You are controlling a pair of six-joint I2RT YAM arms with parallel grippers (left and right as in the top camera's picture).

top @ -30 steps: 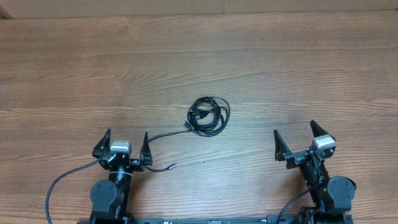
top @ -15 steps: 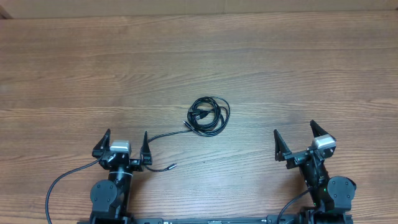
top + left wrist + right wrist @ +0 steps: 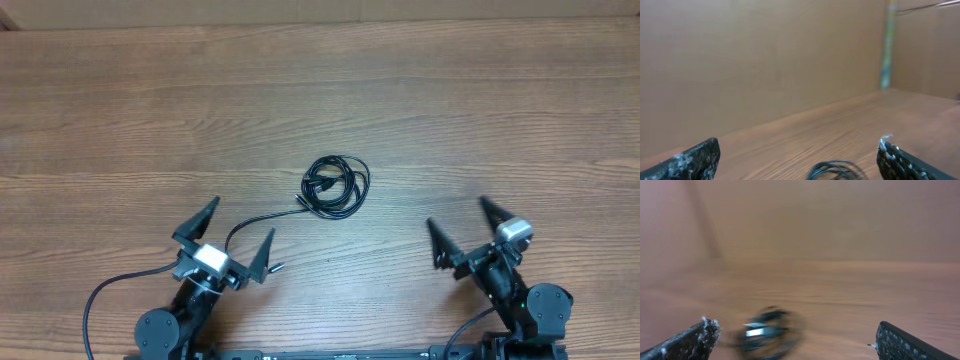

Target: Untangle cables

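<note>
Matt wood-grain table (image 3: 320, 90), thin cables (image 3: 336, 187) in glossy black plastic sheathing.

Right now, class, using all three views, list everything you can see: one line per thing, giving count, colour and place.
cables: one tangled coil, strand count unclear, black, mid-table; one strand trails toward the near left
table: one, brown wood, under everything
wall: one, brown, behind the table
left hand: one, black, near edge on the left, open and empty
right hand: one, black, near edge on the right, open and empty
</note>
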